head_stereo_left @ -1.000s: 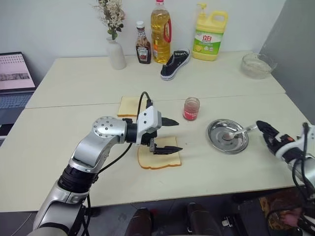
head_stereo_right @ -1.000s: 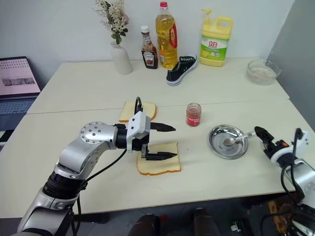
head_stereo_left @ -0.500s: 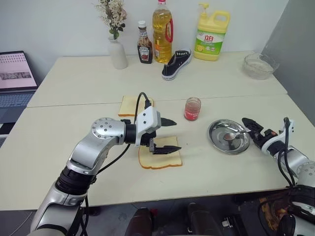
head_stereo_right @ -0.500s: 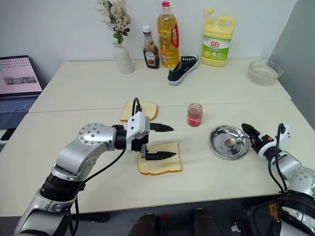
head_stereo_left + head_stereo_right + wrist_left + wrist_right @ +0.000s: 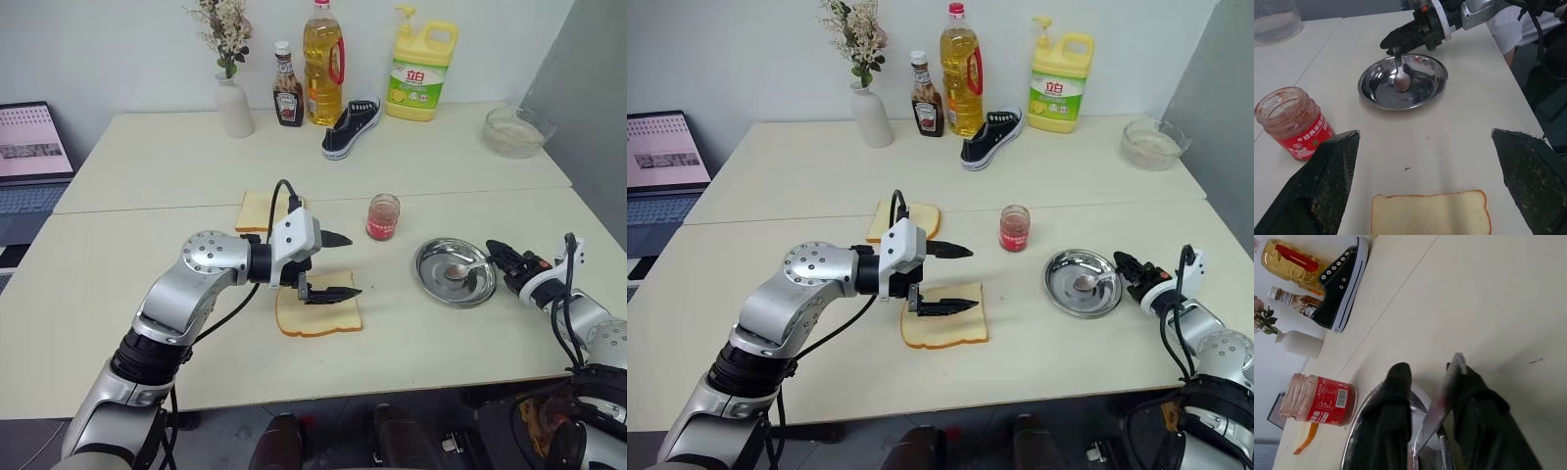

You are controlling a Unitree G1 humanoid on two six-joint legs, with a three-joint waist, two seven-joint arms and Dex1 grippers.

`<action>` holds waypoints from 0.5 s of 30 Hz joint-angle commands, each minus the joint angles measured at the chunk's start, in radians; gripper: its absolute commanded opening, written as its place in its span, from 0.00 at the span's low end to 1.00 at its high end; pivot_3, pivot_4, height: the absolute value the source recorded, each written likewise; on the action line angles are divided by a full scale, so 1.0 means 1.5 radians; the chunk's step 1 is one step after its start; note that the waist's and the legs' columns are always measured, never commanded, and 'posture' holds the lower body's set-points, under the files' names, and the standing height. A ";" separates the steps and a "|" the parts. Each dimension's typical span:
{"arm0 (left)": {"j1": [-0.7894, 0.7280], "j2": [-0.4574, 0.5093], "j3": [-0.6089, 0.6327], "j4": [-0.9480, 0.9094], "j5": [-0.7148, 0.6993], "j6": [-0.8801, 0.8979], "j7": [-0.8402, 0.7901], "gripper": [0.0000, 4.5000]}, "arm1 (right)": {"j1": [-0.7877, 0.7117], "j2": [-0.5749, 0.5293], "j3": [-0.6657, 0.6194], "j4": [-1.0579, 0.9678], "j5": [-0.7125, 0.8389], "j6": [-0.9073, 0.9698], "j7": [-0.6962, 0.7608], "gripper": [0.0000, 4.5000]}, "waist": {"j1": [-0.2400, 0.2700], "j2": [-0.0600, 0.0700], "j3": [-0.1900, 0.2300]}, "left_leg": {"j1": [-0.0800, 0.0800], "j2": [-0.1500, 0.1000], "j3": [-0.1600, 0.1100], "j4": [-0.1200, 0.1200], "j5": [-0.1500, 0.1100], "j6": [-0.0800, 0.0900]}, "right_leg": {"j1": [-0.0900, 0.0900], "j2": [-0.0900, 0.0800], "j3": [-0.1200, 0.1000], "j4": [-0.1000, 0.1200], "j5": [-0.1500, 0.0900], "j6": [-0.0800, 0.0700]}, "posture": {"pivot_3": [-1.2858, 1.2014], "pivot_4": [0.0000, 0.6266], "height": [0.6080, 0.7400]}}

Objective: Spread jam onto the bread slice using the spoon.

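Observation:
The bread slice lies on the table in front of me. My left gripper hovers open well above it, pointing right, one finger over its far edge. The jam sits in a small clear jar with no lid, beyond and to the right of the bread. The spoon rests with its bowl in a round steel dish and its handle out over the right rim. My right gripper has its fingers closing in on that handle, which lies against one finger.
A paler slice lies behind the left gripper. Along the far table stand a vase, ketchup bottle, oil bottle, sneaker, detergent jug and glass bowl. A laptop sits at the left.
My right gripper has moved in from the table's right edge to the spoon's handle and its fingers are closing around it. The left gripper has held still over the bread.

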 commanded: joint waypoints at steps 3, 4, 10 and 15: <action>-0.009 0.002 0.022 -0.008 -0.007 -0.007 0.003 1.00 | -0.003 -0.007 -0.025 -0.019 0.015 -0.006 0.012 0.01 | 0.000 0.000 0.000 | 0.000 0.000 0.000 0.000 0.000 0.000 | 0.000 0.000 0.000 0.000 0.000 0.000 | 0.52 0.24 1.00; -0.009 0.003 0.022 -0.006 -0.007 -0.008 0.003 1.00 | -0.003 -0.007 -0.026 -0.022 0.017 -0.005 0.012 0.01 | 0.000 0.000 0.000 | 0.000 0.000 0.000 0.000 0.000 0.000 | 0.000 0.000 0.000 0.000 0.000 0.000 | 0.52 0.24 1.00; -0.009 0.010 0.035 0.004 -0.009 -0.008 0.004 1.00 | 0.016 -0.010 -0.023 -0.117 0.041 0.017 0.003 0.01 | 0.000 0.000 0.000 | 0.000 0.000 0.000 0.000 0.000 0.000 | 0.000 0.000 0.000 0.000 0.000 0.000 | 0.52 0.24 1.00; 0.001 0.026 0.075 0.043 -0.007 -0.012 0.012 1.00 | -0.015 -0.029 0.019 -0.293 0.058 0.045 -0.048 0.01 | -0.006 0.001 0.000 | 0.000 0.000 0.000 0.000 0.000 0.000 | -0.001 0.000 0.000 0.000 0.000 0.000 | 0.52 0.24 1.00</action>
